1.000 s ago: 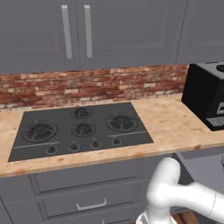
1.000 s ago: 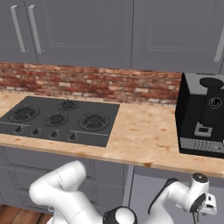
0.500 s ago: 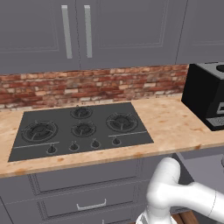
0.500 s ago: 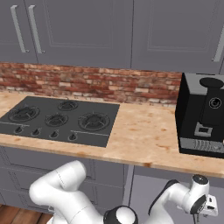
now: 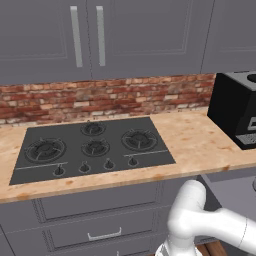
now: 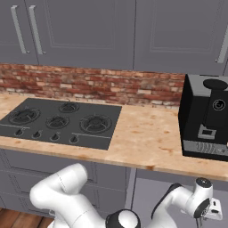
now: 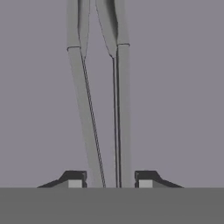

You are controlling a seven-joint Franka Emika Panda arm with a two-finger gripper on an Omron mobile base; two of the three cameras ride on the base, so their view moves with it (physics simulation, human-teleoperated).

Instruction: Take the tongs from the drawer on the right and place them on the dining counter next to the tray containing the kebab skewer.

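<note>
The tongs (image 7: 122,109) lie on the grey floor of the drawer (image 7: 183,87), their two thin silvery arms running up the hand view and drawing closer together toward its bottom. My gripper (image 7: 110,180) straddles both arms where they draw close together. One dark fingertip (image 7: 74,178) stands left of them and the other right, each with a thin gap to the metal, so the jaws are open but narrow. In the right base view the hand (image 6: 204,210) hangs low under the counter edge. The drawer (image 5: 235,192) stands pulled out at the right. The dining counter, tray and kebab skewer are out of view.
A black hob (image 5: 92,147) is set into the wooden counter (image 5: 192,145) in front of a brick wall. A black coffee machine (image 6: 207,116) stands at the right. Grey wall cabinets (image 5: 145,35) hang above, and panelled drawers (image 5: 100,220) sit below the hob.
In the right base view the hand has sunk slightly lower into the drawer. Nothing on the counter has moved.
</note>
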